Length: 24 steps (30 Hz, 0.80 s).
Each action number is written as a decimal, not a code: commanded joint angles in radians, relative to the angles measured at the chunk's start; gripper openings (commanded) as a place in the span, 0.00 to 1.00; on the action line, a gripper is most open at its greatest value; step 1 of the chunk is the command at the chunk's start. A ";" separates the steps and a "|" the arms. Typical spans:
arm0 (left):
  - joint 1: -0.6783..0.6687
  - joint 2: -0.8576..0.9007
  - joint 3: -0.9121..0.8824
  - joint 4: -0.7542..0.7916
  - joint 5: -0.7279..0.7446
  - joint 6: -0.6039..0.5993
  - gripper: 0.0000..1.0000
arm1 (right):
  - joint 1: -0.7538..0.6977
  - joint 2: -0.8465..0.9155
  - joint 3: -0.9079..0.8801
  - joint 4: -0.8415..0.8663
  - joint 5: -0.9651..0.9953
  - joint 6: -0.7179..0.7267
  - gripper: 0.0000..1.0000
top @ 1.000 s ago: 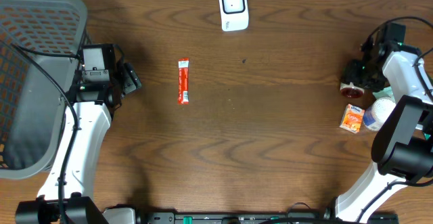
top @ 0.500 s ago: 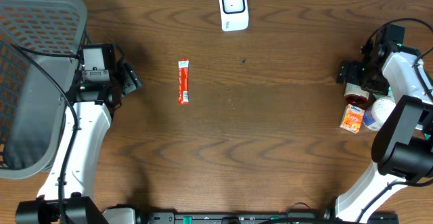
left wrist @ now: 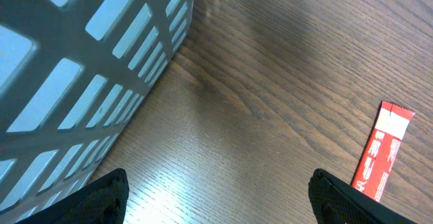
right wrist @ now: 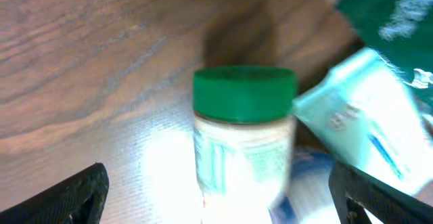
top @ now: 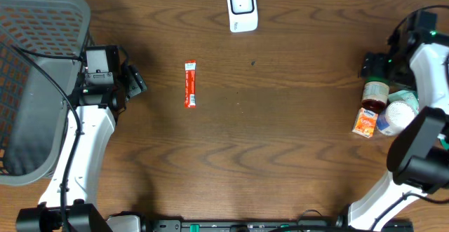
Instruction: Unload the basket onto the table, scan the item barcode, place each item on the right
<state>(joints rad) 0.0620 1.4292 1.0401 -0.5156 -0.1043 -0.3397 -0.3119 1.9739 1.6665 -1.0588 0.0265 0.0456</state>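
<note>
The green-lidded jar (right wrist: 243,136) sits at the right edge of the worktop (top: 280,141), crowded against a teal packet (right wrist: 365,116), a white bottle (top: 394,116) and an orange packet (top: 365,122), probably the stock due for scanning. The right hand (top: 373,66) hovers just beside it, fingers spread wide and gripping nothing, having just released the jar. 1 red sachet (top: 190,84) lies alone mid-worktop, well apart from the scanner (top: 242,8) at the far edge. The left hand (left wrist: 220,198), also spread and empty, hangs near the grey basket (top: 70,8), likely placed to collect scanned goods.
</note>
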 commanded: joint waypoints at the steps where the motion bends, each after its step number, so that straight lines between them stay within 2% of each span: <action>1: 0.013 -0.005 0.011 0.000 -0.020 -0.002 0.85 | -0.007 -0.063 0.077 -0.052 0.016 0.002 0.99; 6: 0.013 -0.005 0.011 0.000 -0.020 -0.002 0.85 | -0.003 -0.100 0.121 -0.116 -0.072 0.001 0.99; 13: 0.013 -0.005 0.011 0.000 -0.020 -0.002 0.85 | 0.000 -0.135 0.121 -0.133 -0.642 -0.020 0.99; 14: 0.013 -0.005 0.011 0.000 -0.020 -0.002 0.85 | 0.009 -0.135 0.120 -0.139 -0.708 -0.020 0.97; 15: 0.013 -0.005 0.011 0.000 -0.020 -0.002 0.85 | 0.019 -0.135 0.119 -0.140 -0.735 -0.019 0.90; 19: 0.013 -0.005 0.011 0.000 -0.020 -0.002 0.85 | 0.116 -0.135 0.118 -0.138 -0.726 0.024 0.77; 24: 0.013 -0.005 0.011 0.000 -0.020 -0.002 0.85 | 0.282 -0.135 0.118 -0.121 -0.574 0.141 0.77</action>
<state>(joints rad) 0.0620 1.4288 1.0401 -0.5156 -0.1043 -0.3397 -0.1135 1.8610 1.7718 -1.1847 -0.5945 0.1040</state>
